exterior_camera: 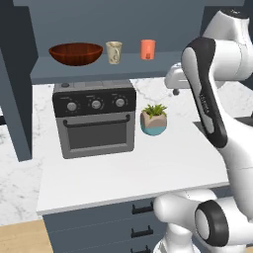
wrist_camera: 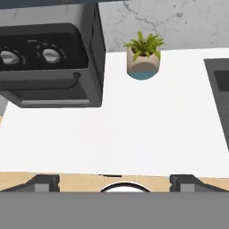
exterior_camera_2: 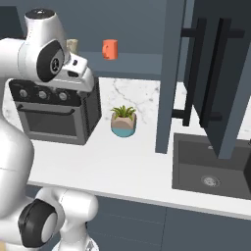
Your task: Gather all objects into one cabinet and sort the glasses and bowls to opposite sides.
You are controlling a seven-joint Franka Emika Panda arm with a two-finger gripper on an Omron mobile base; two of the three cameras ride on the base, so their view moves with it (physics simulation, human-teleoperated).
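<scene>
- White surface (exterior_camera: 123,173) runs wide and bare in front of the small oven (exterior_camera: 95,118) in the left base view, with open room out to its near edge. On the open cabinet shelf (exterior_camera: 74,68) above stand the bowl (exterior_camera: 75,53) at the left, the beige cup (exterior_camera: 113,52) just beside it, and the orange cup (exterior_camera: 147,49) further right, apart from both. A potted plant (exterior_camera: 153,119) sits just right of the oven.
- Right base view: the orange cup (exterior_camera_2: 110,49) stands on the shelf; an open cabinet door (exterior_camera_2: 215,73) hangs over the sink (exterior_camera_2: 211,166), narrowing the room at the right. The plant (exterior_camera_2: 123,121) stands between oven (exterior_camera_2: 54,110) and cabinet side panel (exterior_camera_2: 169,73).
- Hand view: the hand (wrist_camera: 114,182) is spread wide, holding nothing, over the surface's near edge; plant (wrist_camera: 143,58) and oven (wrist_camera: 51,62) lie well apart from it.
</scene>
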